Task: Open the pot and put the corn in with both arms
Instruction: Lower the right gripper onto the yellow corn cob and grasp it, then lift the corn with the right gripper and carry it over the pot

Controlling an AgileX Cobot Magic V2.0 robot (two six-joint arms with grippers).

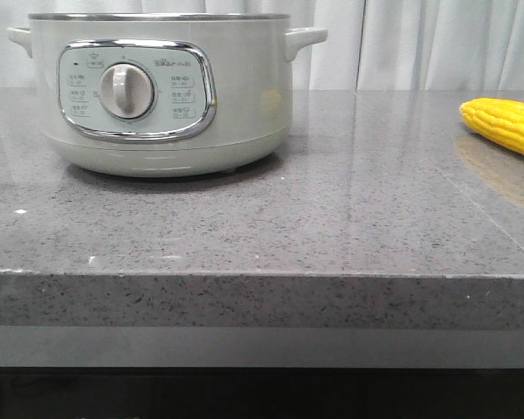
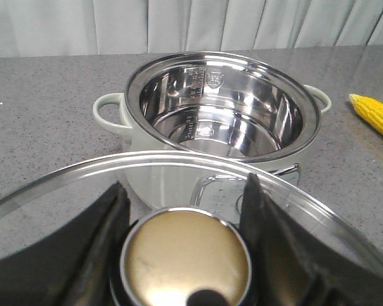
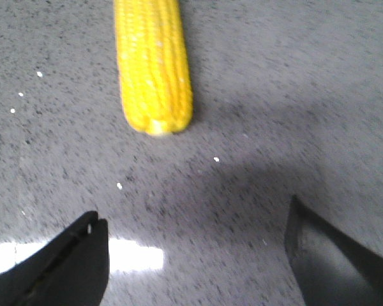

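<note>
The pale cream-green pot (image 1: 162,92) stands at the back left of the grey counter; in the left wrist view the pot (image 2: 223,115) is open and its steel bowl is empty. My left gripper (image 2: 185,201) is shut on the gold knob (image 2: 186,258) of the glass lid (image 2: 179,166) and holds it in front of the pot. The yellow corn (image 1: 506,125) lies at the right edge. My right gripper (image 3: 195,220) is open and empty, above the counter, a short way from the corn's (image 3: 152,64) blunt end. Neither gripper shows in the front view.
The grey speckled counter (image 1: 332,209) runs to a front edge (image 1: 262,278) near the camera. White curtains (image 1: 419,44) hang behind it. Bare counter lies between the pot and the corn.
</note>
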